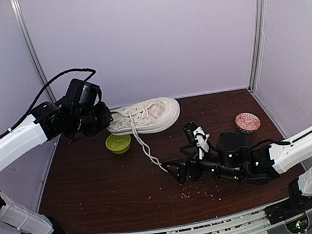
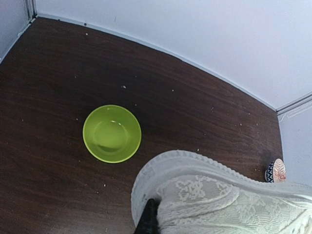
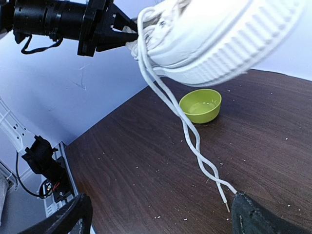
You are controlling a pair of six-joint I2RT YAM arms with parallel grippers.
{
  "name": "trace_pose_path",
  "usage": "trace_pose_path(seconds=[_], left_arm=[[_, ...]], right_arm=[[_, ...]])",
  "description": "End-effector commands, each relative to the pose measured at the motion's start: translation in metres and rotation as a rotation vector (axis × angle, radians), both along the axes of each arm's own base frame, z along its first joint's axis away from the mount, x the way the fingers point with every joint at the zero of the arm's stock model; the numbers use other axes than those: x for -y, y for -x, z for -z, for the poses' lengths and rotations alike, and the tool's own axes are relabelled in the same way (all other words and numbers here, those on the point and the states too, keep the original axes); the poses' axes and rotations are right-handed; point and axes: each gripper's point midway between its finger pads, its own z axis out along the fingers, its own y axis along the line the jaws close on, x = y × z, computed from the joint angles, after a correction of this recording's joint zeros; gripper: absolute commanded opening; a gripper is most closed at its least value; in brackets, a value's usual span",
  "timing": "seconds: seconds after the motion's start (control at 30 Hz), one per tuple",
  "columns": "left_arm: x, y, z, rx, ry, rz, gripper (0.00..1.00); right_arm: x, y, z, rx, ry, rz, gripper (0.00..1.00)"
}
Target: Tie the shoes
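Top external: the sneaker (image 1: 147, 116) heel is clamped by the left gripper (image 1: 108, 119). The right gripper (image 3: 165, 222) is spread wide near the laces (image 3: 195, 141).

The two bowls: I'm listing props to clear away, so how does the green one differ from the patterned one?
The green bowl is plain lime; the patterned bowl has a red-and-white inside. The green bowl sits on the left, close to the sneaker and its laces; the patterned bowl sits far right, apart from both. Both are small, round and stand on the table.
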Motion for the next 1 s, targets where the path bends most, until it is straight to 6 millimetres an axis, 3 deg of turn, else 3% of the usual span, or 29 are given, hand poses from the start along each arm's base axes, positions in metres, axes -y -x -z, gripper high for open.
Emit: trace_pose_path(seconds=[0.0,0.3,0.6,0.77,0.83,0.9,0.97], left_arm=[[0.021,-0.008,-0.035,0.058,0.204,-0.035,0.0],[0.038,-0.006,-0.018,-0.003,0.265,-0.011,0.0],[0.053,-0.004,-0.011,-0.03,0.29,0.024,0.0],[0.057,-0.002,-0.01,-0.038,0.296,0.04,0.0],[0.058,-0.001,-0.009,-0.04,0.296,0.042,0.0],[0.054,-0.001,-0.01,-0.032,0.291,0.031,0.0],[0.047,-0.001,-0.014,-0.014,0.283,0.009,0.0]], right_arm=[[-0.022,-0.015,-0.013,0.099,-0.03,0.055,0.99],[-0.068,-0.038,0.006,0.217,0.039,0.094,0.97],[-0.081,-0.072,0.011,0.357,0.101,0.275,0.97],[-0.098,-0.084,0.014,0.394,0.151,0.302,0.94],[-0.102,-0.088,0.014,0.402,0.177,0.308,0.74],[-0.106,-0.087,0.013,0.401,0.196,0.29,0.46],[-0.105,-0.083,0.016,0.372,0.228,0.253,0.1]])
